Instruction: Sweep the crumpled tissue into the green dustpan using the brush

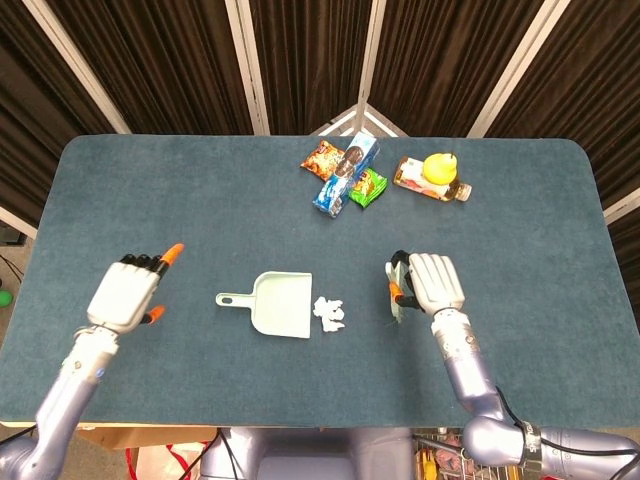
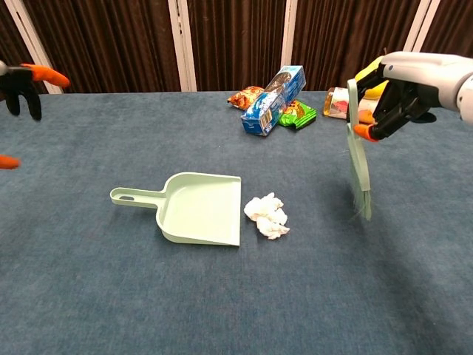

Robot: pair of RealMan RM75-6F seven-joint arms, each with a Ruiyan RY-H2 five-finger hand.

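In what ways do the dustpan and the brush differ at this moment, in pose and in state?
The dustpan lies flat on the table, while the brush hangs nearly upright with its bristles down. Nothing holds the dustpan; the right hand grips the brush by its handle. The dustpan sits just left of the crumpled tissue, its open edge facing it; the brush is further off, to the tissue's right. Both are pale green.

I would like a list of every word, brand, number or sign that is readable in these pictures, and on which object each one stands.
None can be read with certainty.
Blue cookie box: has print, too blurred to read.
Orange snack bag: print too small.
Green snack bag: print too small.
Bottle lying on its side: label pictures only, text illegible.
Dustpan, brush, tissue: no text visible.
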